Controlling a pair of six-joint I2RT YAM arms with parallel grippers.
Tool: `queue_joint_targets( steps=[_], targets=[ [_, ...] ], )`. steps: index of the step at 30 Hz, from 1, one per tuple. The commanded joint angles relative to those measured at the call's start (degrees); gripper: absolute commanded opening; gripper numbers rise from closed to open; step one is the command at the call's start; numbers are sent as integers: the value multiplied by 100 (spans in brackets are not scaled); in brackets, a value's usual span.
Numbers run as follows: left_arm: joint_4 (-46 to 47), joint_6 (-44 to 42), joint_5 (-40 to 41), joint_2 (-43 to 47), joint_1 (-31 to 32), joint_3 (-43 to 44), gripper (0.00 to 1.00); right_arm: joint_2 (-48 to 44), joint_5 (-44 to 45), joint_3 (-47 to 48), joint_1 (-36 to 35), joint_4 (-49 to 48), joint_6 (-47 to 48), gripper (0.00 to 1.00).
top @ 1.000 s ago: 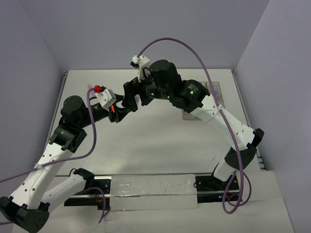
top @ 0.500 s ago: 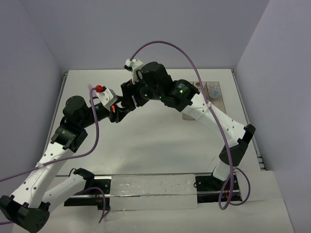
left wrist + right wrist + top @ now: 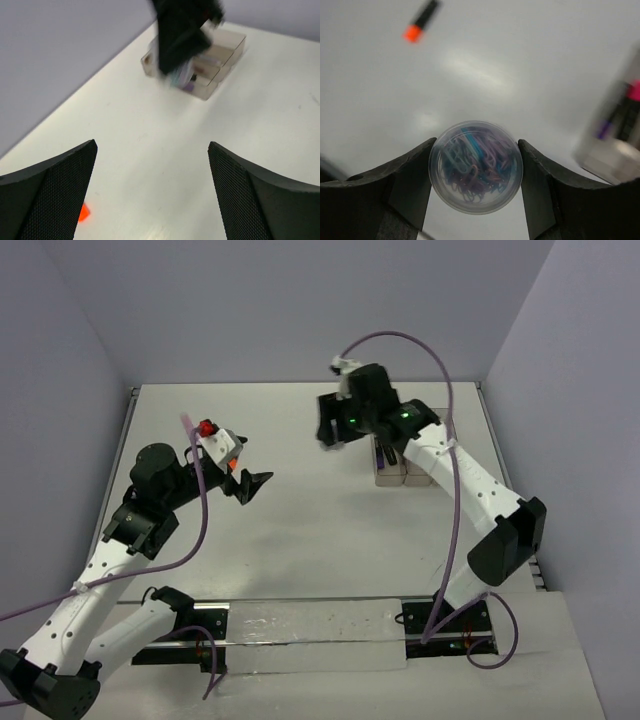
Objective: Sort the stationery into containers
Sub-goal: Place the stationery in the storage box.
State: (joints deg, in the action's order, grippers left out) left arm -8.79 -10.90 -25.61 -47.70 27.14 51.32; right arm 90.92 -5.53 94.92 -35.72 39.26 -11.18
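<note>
On the left half of the counter (image 3: 300,540) the left pincer (image 3: 256,485) hung above the white surface. Its jaws stood wide apart with nothing between them. Its wrist view showed only bare counter in the gap between the two dark fingers (image 3: 55,190).

Close to that pincer, a short black highlighter with an orange end (image 3: 420,21) lay flat on the counter by itself. It was well apart from the other items. In the left wrist view only a sliver of its orange tip showed, just beside the left-hand finger.

Further right, near the middle of the counter and towards the far edge, the right pincer (image 3: 330,435) was clamped on a round clear pot (image 3: 476,167). One finger pressed each side of the pot. It was packed with coloured paper clips (image 3: 470,165) in blue, purple and pink, and it was held up off the counter rather than resting on it.

Rightmost, the joined clear bins (image 3: 400,472) sat on the counter close to the right edge, towards the far right corner. They were just beyond the right pincer. Dark highlighters with purple and pink ends (image 3: 620,112) lay inside them. They were too blurred to say which compartment held which.
</note>
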Motion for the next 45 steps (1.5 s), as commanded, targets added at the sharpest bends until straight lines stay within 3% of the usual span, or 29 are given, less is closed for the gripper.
queue_joint_targets(
  steps=[1, 7, 11, 22, 35, 36, 37, 39, 41, 45],
  targets=[
    [-1098, 22, 1381, -161, 11, 325, 99, -817, 754, -851, 1523, -559, -90, 0],
    [-2980, -37, 2314, -780, 11, 1115, 99, -1109, 758, -2253, 3403, -1543, -435, 0],
    [-3712, -140, 2535, -891, -28, 1329, 99, -617, 1196, -2603, 3889, -1978, -503, 0],
    [-3421, -281, 2342, -1123, -165, 722, 99, 530, 1792, -2111, 4253, -2116, -525, 0],
    [-2996, -212, 2104, -1384, -262, 501, 99, 1149, 1536, -2092, 4424, -2333, -562, 0],
    [-2985, -223, 2101, -1393, -262, 503, 99, 1159, 1482, -2101, 4424, -2330, -571, 4],
    [-2968, -239, 2087, -1400, -262, 513, 99, 1172, 1426, -2141, 4424, -2344, -578, 19],
    [-2953, -246, 2094, -1424, -271, 551, 99, 1143, 1401, -2204, 4424, -2350, -588, 26],
    [-2945, -243, 2082, -1481, -271, 605, 99, 1024, 1434, -2347, 4424, -2408, -598, 45],
    [-2941, -196, 1957, -1527, -280, 697, 99, 889, 1390, -2478, 4424, -2477, -622, 55]
  ],
)
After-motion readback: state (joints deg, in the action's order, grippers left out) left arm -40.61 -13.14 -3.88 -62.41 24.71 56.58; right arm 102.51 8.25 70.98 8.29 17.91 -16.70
